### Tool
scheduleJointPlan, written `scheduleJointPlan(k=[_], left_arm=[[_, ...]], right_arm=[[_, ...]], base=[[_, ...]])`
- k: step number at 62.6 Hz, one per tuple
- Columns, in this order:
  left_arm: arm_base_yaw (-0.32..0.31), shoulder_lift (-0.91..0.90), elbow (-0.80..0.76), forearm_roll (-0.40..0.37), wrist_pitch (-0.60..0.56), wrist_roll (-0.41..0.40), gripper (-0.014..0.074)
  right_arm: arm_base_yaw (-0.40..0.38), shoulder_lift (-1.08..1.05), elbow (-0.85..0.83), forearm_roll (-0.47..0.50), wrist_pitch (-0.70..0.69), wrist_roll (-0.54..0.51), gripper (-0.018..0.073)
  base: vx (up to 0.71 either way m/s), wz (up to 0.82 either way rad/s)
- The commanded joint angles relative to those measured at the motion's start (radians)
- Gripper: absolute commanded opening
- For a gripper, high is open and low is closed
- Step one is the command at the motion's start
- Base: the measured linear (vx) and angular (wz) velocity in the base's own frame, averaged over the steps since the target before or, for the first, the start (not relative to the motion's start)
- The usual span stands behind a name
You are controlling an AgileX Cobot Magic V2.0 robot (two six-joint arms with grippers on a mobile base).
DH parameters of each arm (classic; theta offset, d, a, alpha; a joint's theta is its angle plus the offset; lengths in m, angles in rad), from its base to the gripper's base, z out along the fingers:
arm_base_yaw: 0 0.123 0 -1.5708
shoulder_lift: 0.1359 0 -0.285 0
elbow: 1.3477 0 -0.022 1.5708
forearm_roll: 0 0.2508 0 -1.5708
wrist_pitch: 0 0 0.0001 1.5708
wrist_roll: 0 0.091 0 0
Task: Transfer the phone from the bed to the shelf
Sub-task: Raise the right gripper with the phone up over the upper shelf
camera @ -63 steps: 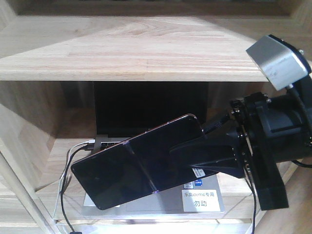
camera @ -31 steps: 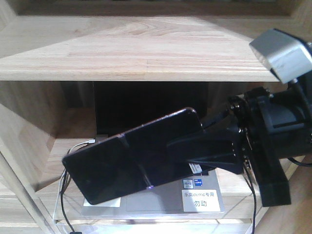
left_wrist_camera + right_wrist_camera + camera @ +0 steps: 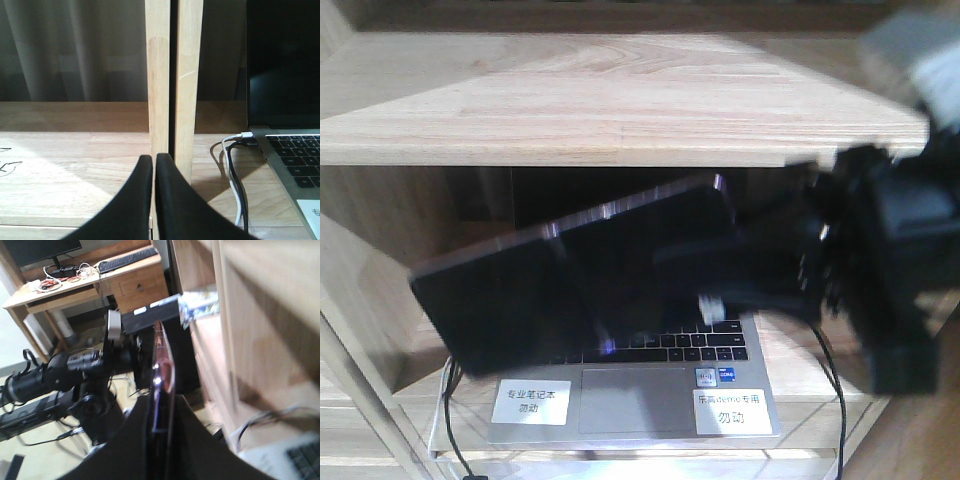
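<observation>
Black and glossy, the phone (image 3: 570,290) is riding higher and further left than a second ago, clamped in my right tool (image 3: 720,285) and climbing from the laptop (image 3: 650,400) toward the shelf (image 3: 600,110), while my left tool (image 3: 154,165) is sitting closed and empty.

Right claw (image 3: 161,440) grips the phone (image 3: 162,375) edge-on beside blurred shelf (image 3: 260,315)
</observation>
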Motion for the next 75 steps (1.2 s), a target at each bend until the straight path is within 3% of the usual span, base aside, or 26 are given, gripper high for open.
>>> scheduleJointPlan(k=[1,11,21,36,75], left_arm=[[0.001,-0.007,0.002,-0.006,-0.073,-0.004,0.0001],[0.001,-0.007,0.002,-0.006,-0.073,-0.004,0.0001],[0.001,-0.007,0.002,-0.006,-0.073,-0.004,0.0001],[0.001,-0.007,0.002,-0.006,-0.073,-0.004,0.0001],[0.001,-0.007,0.002,-0.006,-0.073,-0.004,0.0001]], right_arm=[[0.000,-0.022,-0.101,0.104,0.055,-0.010,-0.0001],[0.000,-0.022,-0.215,0.081,-0.010,0.019,-0.0001],[0.000,-0.020,-0.291,-0.006,-0.154,0.045,-0.0001],[0.000,0.029,-0.322,-0.020,-0.318,0.041,-0.0001],[0.011,0.410,-0.697,-0.002,-0.306,0.040,-0.0001]], base=[[0.00,0.00],[0.00,0.00],[0.00,0.00],[0.00,0.00],[0.00,0.00]])
